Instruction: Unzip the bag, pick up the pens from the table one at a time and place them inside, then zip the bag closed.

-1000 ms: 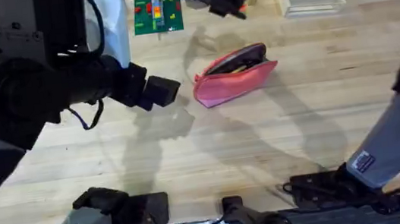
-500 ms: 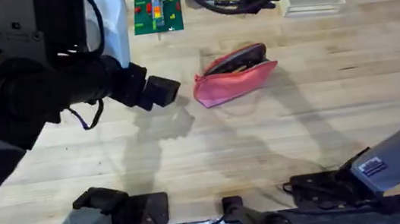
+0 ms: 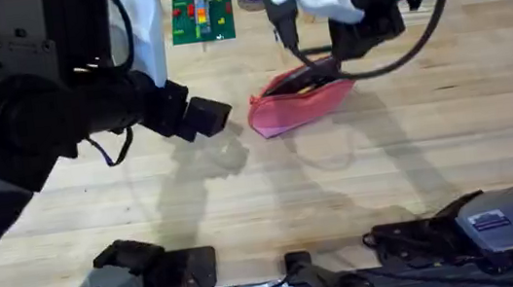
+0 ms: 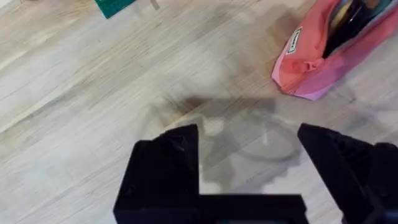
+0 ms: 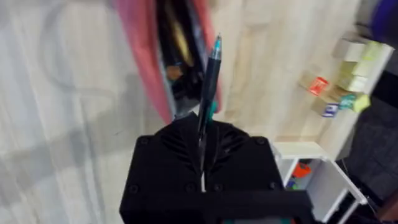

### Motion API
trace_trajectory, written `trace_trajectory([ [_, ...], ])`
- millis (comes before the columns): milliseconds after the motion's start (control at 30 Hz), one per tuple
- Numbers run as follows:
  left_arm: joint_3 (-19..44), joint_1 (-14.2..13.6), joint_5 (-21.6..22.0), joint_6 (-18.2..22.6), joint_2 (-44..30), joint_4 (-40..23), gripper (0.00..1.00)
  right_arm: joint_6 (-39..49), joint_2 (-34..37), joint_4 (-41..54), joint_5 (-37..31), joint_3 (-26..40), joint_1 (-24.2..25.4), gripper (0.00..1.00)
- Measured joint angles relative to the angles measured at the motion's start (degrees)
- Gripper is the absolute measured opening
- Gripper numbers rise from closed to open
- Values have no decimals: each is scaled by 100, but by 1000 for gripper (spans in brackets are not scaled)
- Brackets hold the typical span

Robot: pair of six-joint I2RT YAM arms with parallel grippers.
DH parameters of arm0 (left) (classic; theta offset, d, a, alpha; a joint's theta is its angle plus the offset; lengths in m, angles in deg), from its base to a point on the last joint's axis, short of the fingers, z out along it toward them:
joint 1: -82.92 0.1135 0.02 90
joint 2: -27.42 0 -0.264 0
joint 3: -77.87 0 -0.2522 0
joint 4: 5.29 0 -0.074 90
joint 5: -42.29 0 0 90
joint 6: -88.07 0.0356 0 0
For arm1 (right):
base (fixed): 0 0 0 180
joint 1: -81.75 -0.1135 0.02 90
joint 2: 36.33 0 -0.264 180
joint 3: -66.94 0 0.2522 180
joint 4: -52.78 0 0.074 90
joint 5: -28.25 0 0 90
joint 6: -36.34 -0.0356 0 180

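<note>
Overhead, the pink pouch [image 3: 302,96] lies unzipped mid-worktop [image 3: 243,194], its far end hidden under the right arm. Left wrist: left gripper [image 4: 249,168] fingers apart over bare wood. Right wrist: right gripper [image 5: 202,140] fingers clamp a black pen [image 5: 208,87] above the pouch's blurred opening.

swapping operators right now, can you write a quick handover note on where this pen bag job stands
Right hand: shut on a pen, above the open mouth of the pink bag.
Left hand: open, holding nothing, above bare table beside the bag's end.
Done: bag unzipped; at least one tan-yellow pen lies inside.
Left: drop the held pen in, then zip the bag closed.
</note>
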State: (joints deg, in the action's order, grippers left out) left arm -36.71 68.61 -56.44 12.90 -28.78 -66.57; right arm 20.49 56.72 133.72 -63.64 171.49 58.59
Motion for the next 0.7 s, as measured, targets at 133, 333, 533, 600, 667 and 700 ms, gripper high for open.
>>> trace_trajectory([
  [133,0,0,0,0,2,0,994,184,-7,-101,-40,-323,-2,32],
  [333,0,0,2,0,2,10,994,480,21,-250,-220,-515,-2,32],
  [533,0,0,0,0,-34,35,995,739,277,-491,-305,-517,-23,32],
  [600,0,0,0,0,-89,38,995,783,391,-497,-309,-517,-60,31],
  [667,0,0,0,0,-163,39,995,822,506,-503,-313,-519,-120,31],
  [700,0,0,0,0,-194,40,995,835,558,-513,-319,-520,-163,31],
])
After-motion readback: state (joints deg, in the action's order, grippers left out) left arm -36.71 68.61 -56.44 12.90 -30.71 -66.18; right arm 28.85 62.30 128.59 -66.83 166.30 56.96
